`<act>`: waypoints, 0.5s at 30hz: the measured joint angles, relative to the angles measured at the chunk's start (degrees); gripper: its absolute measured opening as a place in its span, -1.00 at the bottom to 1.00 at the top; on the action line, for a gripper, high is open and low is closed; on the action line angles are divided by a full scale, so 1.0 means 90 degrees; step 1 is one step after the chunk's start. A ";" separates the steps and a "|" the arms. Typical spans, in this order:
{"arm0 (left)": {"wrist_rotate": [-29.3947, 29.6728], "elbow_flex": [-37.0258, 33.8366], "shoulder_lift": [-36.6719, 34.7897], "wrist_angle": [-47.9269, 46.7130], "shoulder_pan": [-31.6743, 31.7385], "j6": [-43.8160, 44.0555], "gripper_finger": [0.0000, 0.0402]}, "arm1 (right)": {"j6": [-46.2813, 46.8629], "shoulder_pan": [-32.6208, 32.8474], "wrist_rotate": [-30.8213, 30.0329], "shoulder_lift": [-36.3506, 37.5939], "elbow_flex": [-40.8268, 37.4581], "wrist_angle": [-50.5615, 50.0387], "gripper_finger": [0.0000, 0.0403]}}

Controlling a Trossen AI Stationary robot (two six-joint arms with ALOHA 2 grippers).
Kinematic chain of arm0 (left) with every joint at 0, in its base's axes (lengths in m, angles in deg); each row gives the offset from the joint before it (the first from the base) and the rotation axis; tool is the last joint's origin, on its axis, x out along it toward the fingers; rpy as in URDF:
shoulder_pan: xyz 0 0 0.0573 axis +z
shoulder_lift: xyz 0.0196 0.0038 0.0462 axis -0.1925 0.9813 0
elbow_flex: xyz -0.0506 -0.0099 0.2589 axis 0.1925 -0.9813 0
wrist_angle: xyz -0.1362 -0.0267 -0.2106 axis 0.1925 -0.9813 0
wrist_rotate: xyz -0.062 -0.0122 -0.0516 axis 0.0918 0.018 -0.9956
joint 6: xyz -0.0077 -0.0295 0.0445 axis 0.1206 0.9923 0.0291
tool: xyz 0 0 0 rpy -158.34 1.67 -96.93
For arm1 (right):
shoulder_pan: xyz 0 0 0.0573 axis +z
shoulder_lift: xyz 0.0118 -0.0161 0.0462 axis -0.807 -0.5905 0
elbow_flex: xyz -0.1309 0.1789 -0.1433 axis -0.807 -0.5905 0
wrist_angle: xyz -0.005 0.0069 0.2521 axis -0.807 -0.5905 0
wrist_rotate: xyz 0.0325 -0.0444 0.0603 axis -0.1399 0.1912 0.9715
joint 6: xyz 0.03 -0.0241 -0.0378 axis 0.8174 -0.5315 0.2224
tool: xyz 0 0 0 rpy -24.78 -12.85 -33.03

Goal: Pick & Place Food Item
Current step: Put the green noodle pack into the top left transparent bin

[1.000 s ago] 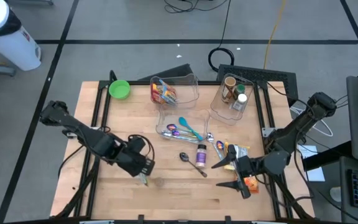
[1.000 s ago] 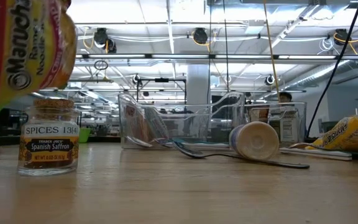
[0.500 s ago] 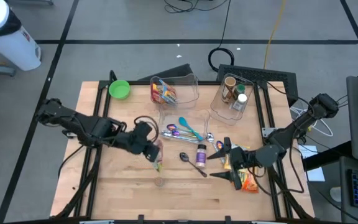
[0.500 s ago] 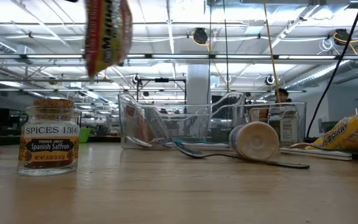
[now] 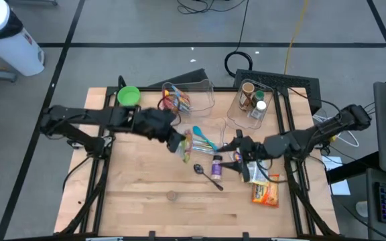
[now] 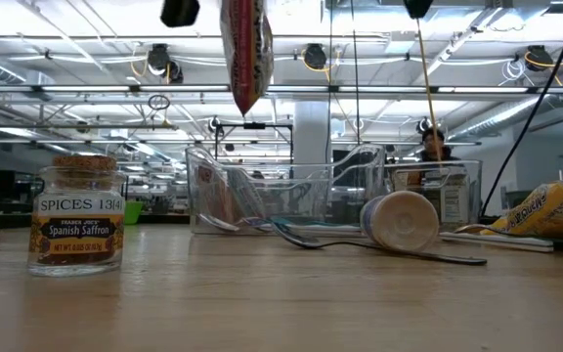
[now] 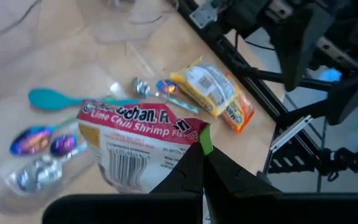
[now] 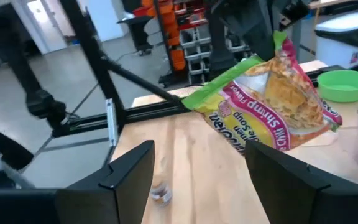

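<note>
Crinkled, glossy plastic: a flat ramen packet (image 5: 185, 142), pinched at one corner by the left end effector (image 5: 177, 142) and dangling clear of the table (image 5: 133, 201), just over the near-left edge of the clear utensil tray (image 5: 177, 126). Looks like the carry step of pick and place, packet lifted but not yet set down. Next move likely calls for bringing it over a clear, rigid-walled bin (image 5: 203, 88) at the far side, which already holds packets, lowering it inside, and only then letting go; limp, light film apt to swing or fold on the way. Right end effector (image 5: 241, 161) right of centre, fingers spread and gripping nothing, hovering beside a second, orange packet (image 5: 265, 192) lying flat. Elsewhere: shiny metal spoon (image 5: 207, 175) and a small bottle (image 5: 217, 165) on its side near the tray, a squat glass saffron jar (image 6: 76, 215) with a printed label standing upright, a round green bowl (image 5: 129, 96) at the far left.
</note>
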 joint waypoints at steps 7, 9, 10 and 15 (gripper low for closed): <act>-0.1151 0.0000 -0.0025 0.0101 0.1202 -0.1049 -1.00 | 0.0205 -0.0824 0.0341 -0.0006 0.0000 -0.0005 0.20; -0.1463 0.0000 -0.0059 0.0101 0.1548 -0.1335 -1.00 | 0.0204 -0.0989 0.0338 -0.0007 0.0000 -0.0002 0.20; -0.1605 0.0000 -0.0073 0.0152 0.1712 -0.1474 -1.00 | 0.0197 -0.1066 0.0326 -0.0007 0.0000 0.0006 0.20; -0.2490 0.0000 -0.0082 0.0836 0.2522 -0.1925 -1.00 | 0.0190 -0.1445 0.0315 -0.0007 0.0000 0.0016 0.20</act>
